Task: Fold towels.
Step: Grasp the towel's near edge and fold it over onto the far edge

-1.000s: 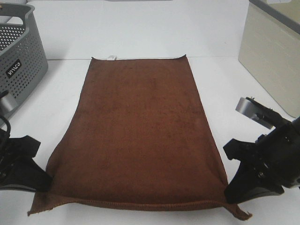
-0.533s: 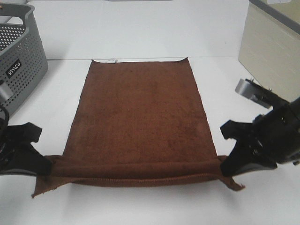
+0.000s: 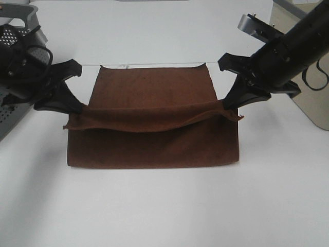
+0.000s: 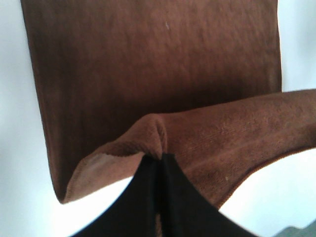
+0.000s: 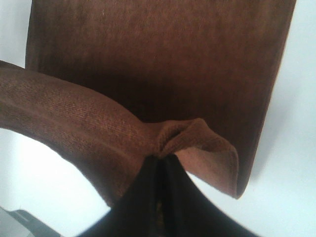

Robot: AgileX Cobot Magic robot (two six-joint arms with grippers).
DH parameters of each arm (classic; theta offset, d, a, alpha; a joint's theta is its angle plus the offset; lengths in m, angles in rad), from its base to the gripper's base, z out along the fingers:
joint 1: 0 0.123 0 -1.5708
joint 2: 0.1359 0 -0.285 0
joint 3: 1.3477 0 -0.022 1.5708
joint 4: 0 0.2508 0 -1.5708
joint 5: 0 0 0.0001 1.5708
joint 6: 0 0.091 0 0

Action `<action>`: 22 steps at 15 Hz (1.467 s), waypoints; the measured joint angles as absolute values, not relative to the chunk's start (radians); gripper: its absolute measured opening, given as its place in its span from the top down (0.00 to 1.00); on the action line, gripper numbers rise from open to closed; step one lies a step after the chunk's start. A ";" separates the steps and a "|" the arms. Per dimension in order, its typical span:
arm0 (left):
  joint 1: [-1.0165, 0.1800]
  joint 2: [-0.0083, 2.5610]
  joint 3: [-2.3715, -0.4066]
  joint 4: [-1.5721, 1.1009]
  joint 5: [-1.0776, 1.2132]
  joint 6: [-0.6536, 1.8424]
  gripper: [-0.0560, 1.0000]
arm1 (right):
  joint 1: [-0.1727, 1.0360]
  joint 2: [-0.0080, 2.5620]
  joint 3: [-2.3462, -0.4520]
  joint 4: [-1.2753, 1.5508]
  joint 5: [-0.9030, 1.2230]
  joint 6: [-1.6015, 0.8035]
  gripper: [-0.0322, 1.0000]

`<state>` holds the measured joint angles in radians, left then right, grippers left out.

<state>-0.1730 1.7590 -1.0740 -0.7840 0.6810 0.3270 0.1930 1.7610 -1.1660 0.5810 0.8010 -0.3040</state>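
Observation:
A dark reddish-brown towel point(image 3: 154, 141) lies on the white table, its near half lifted and carried over the far half, with a fold line along the front. My left gripper point(image 3: 76, 110) is shut on the towel's left corner point(image 4: 153, 136). At the other end my right gripper point(image 3: 228, 109) is shut on the right corner point(image 5: 182, 133). The raised hem sags between them above the flat part. A small white tag point(image 3: 123, 66) shows on the far short edge. Both wrist views show black fingers point(image 4: 160, 197) pinched together on the cloth.
A grey perforated basket point(image 3: 13, 77) stands at the far left behind the left arm. A beige box point(image 3: 316, 98) stands at the right, partly hidden by the right arm. The white table point(image 3: 164, 206) spreads bare in front of the towel.
Both grippers have carried the towel's near edge up and away from the front, toward the far edge. The towel has gone from flat to half doubled over.

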 joint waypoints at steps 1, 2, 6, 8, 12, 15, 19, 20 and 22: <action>-0.173 1.801 -1.137 -0.742 0.675 0.286 0.95 | 0.193 1.806 -1.238 0.563 0.808 -0.287 0.97; -0.173 1.801 -1.137 -0.742 0.675 0.286 0.95 | 0.193 1.806 -1.238 0.563 0.808 -0.287 0.97; -0.173 1.954 -1.359 -0.620 0.613 0.203 0.95 | 0.193 1.988 -1.511 0.496 0.829 -0.244 0.97; -0.173 2.018 -1.437 -0.604 0.553 0.202 0.95 | 0.193 2.078 -1.647 0.475 0.832 -0.239 0.97; -0.173 2.150 -1.574 -0.581 0.369 0.200 0.95 | 0.193 2.258 -1.901 0.431 0.786 -0.239 0.97; -0.173 2.290 -1.698 -0.581 0.289 0.200 0.95 | 0.193 2.383 -2.041 0.399 0.706 -0.240 0.97; -0.173 2.397 -1.805 -0.581 0.305 0.207 0.88 | 0.193 2.447 -2.057 0.390 0.642 -0.240 0.90; -0.173 2.396 -1.812 -0.580 0.306 0.245 0.61 | 0.193 2.456 -2.058 0.390 0.642 -0.237 0.62; -0.173 2.387 -1.815 -0.580 0.320 0.291 0.31 | 0.193 2.456 -2.060 0.390 0.658 -0.230 0.29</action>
